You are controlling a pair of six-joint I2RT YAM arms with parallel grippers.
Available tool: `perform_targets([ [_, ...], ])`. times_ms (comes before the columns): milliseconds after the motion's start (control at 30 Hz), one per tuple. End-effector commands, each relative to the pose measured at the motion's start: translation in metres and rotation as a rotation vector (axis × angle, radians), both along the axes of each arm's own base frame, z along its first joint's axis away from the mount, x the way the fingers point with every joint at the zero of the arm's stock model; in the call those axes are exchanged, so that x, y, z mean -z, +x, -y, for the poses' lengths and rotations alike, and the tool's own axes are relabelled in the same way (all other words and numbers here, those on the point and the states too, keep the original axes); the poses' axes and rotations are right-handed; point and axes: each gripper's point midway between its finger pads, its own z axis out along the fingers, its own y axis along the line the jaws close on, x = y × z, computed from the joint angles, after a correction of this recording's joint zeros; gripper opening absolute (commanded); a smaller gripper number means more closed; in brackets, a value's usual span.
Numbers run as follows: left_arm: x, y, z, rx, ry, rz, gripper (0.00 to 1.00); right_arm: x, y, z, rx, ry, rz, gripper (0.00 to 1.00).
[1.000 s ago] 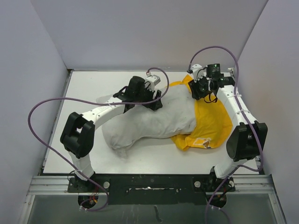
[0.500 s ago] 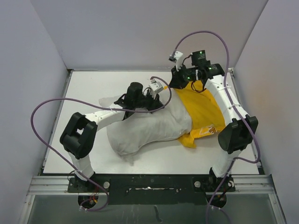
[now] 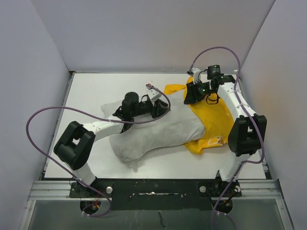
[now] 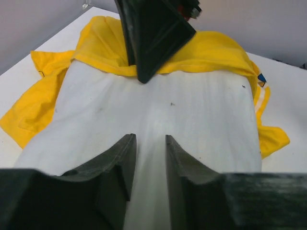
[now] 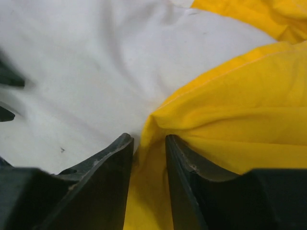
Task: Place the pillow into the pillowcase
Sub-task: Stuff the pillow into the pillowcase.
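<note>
Beside the pillow [image 5: 86,62], right fingers [image 5: 110,163] open at pillowcase [image 5: 230,120] hem (bunched).

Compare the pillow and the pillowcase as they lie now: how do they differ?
The pillow is plain white-grey; the pillowcase is bright yellow with some print. The pillow is plump; the pillowcase lies flat and crumpled. Only the pillow's right end sits in the pillowcase's mouth; most of the pillow lies bare. Both are soft, wrinkled fabric.

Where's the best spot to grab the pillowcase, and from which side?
Grip the pillowcase at its open hem, where yellow overlaps the pillow. Come from above on the far right: the edge lies loose and bunches easily, as at the right pincer.
</note>
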Motion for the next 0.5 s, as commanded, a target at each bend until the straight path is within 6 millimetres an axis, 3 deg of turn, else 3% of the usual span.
perform_targets([
  [0,-0.04,0.018,-0.013,-0.092,-0.147,-0.034,0.43,-0.057,-0.028,-0.012,-0.139,0.053,0.162,0.43],
  [133,-0.062,0.016,-0.046,-0.162,-0.197,-0.136,0.8,-0.121,-0.065,0.0,-0.217,0.165,0.363,0.72],
  [200,-0.068,0.006,-0.056,-0.188,-0.151,-0.135,0.87,-0.138,-0.087,0.009,-0.244,0.195,0.473,0.85],
  [300,-0.062,-0.024,-0.057,-0.208,0.011,-0.071,0.9,-0.132,-0.116,0.025,-0.257,0.155,0.623,0.99],
  [367,-0.055,-0.053,-0.046,-0.181,0.15,0.071,0.92,-0.112,-0.136,0.033,-0.274,0.09,0.684,0.98],
  [467,-0.033,-0.104,-0.02,-0.065,0.327,0.304,0.96,-0.079,-0.149,0.05,-0.204,0.019,0.575,0.98],
])
